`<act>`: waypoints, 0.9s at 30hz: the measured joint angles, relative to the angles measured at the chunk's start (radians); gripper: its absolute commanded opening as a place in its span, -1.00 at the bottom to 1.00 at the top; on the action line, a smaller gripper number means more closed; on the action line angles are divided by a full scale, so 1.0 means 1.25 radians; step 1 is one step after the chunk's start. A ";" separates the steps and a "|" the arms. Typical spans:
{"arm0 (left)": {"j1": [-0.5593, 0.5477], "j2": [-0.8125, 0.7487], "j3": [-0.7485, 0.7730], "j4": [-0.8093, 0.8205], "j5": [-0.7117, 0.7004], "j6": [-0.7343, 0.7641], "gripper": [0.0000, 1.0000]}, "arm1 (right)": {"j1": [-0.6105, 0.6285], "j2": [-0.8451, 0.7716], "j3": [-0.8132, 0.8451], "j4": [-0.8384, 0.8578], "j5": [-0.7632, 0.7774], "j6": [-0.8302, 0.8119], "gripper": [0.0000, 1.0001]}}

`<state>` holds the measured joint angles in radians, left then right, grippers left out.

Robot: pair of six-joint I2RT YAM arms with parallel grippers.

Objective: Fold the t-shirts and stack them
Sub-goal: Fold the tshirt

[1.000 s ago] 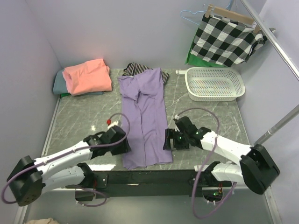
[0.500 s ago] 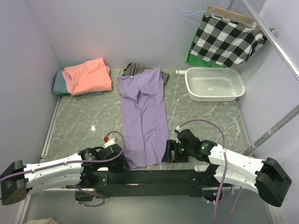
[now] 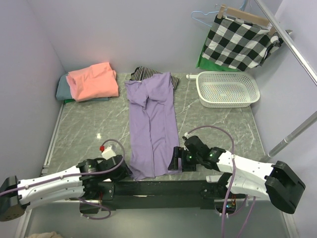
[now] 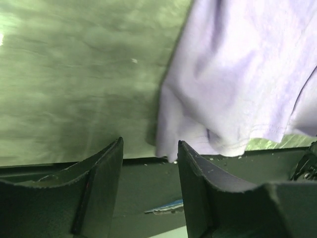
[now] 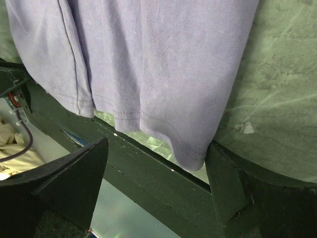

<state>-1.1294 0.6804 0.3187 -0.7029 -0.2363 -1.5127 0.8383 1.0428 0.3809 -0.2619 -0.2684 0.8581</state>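
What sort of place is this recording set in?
Probably a staged laundry-folding booth: a marble-look table boxed in by plain walls, a white basket, a checked cloth on a hanger by a metal rail, and a purple t-shirt laid out.

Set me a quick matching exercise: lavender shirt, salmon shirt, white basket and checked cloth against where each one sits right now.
Things:
1. lavender t-shirt
2. salmon-pink t-shirt
3. white basket
4. checked cloth

Places:
a. folded, at the far left corner of the table
b. hanging above the back right corner
c. spread lengthwise down the middle, hem at the near edge
d. standing at the far right of the tabletop

Pairs: 1-c, 2-a, 3-d, 4-b
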 measured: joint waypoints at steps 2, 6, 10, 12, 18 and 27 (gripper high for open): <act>0.000 -0.035 -0.013 -0.017 -0.014 -0.010 -0.02 | 0.000 0.000 0.000 0.000 0.004 0.005 0.68; 0.000 -0.036 -0.020 -0.008 -0.026 -0.015 -0.01 | 0.000 0.000 0.000 0.000 0.010 0.013 0.67; 0.000 0.029 -0.017 0.063 -0.031 -0.013 -0.03 | 0.000 0.002 0.000 0.002 0.012 0.013 0.67; 0.000 0.085 -0.007 0.113 -0.029 -0.008 -0.09 | 0.000 0.005 0.000 0.006 0.012 0.013 0.67; 0.000 0.200 0.016 0.205 -0.016 0.028 -0.78 | 0.000 0.016 -0.001 0.023 0.020 0.011 0.10; 0.000 0.149 -0.001 0.185 0.010 0.062 -0.98 | 0.001 0.029 -0.023 0.021 0.055 0.012 -1.00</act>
<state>-1.1294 0.8665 0.3180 -0.4717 -0.2237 -1.4357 0.8394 1.0790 0.3519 -0.2352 -0.1993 0.8726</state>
